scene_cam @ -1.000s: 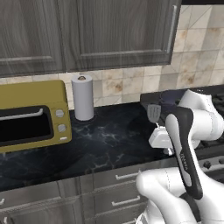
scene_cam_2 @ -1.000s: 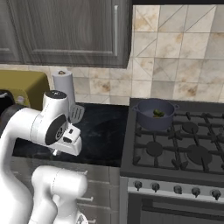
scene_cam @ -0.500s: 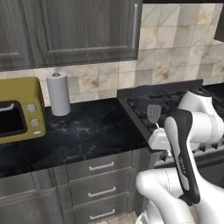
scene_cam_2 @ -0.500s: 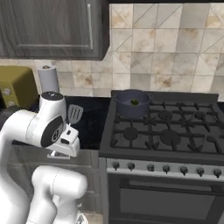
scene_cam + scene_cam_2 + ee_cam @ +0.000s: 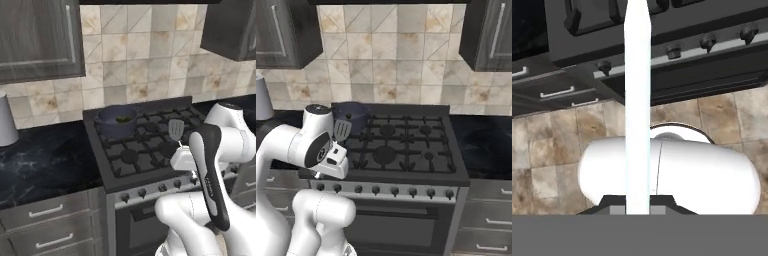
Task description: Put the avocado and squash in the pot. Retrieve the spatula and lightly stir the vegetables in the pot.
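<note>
The dark blue-grey pot (image 5: 116, 121) stands on the stove's back left burner, and it also shows behind my arm (image 5: 352, 111). Something green (image 5: 123, 119) lies inside it; I cannot tell the avocado from the squash. My gripper (image 5: 182, 152) hovers in front of the stove, shut on the spatula. The slotted spatula head (image 5: 175, 129) points up above the hand (image 5: 342, 131). In the hand view the pale handle (image 5: 637, 100) runs straight up from between the fingertips of the gripper (image 5: 637, 202).
A black gas stove (image 5: 145, 145) with a row of knobs (image 5: 391, 190) fills the middle. Dark counter lies on both sides (image 5: 483, 135). A paper towel roll (image 5: 6, 120) stands at the far left. Wall cabinets (image 5: 40, 40) hang above.
The whole picture has shifted: the base has driven right, from the counter with the yellow oven to the stove. The arm holds the spatula the same way throughout.
</note>
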Controlling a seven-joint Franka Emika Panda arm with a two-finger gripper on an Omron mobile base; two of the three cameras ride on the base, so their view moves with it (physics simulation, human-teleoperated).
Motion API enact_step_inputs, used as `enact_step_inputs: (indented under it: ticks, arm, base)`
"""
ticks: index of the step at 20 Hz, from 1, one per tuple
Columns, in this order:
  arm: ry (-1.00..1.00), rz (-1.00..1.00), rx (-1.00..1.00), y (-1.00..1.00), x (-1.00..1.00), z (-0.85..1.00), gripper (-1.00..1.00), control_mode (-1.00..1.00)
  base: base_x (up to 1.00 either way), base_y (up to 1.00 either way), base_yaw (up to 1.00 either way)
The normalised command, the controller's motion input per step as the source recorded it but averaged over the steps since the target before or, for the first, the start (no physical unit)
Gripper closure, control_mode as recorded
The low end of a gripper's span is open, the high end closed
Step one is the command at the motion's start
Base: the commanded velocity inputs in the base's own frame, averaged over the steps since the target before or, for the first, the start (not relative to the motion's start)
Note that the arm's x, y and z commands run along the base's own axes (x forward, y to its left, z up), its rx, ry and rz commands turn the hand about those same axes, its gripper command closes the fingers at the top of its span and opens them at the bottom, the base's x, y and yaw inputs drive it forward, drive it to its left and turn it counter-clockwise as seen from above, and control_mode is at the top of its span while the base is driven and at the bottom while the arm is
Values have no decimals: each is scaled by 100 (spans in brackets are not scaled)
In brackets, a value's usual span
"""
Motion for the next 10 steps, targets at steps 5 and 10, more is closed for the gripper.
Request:
enact_step_inputs:
  ticks: [5, 10]
  arm:
    - [0, 0, 0, 0, 0, 0, 100, 100]
    - [0, 0, 0, 0, 0, 0, 100, 100]
  base:
    - [20, -52, 15]
    - [25, -3, 31]
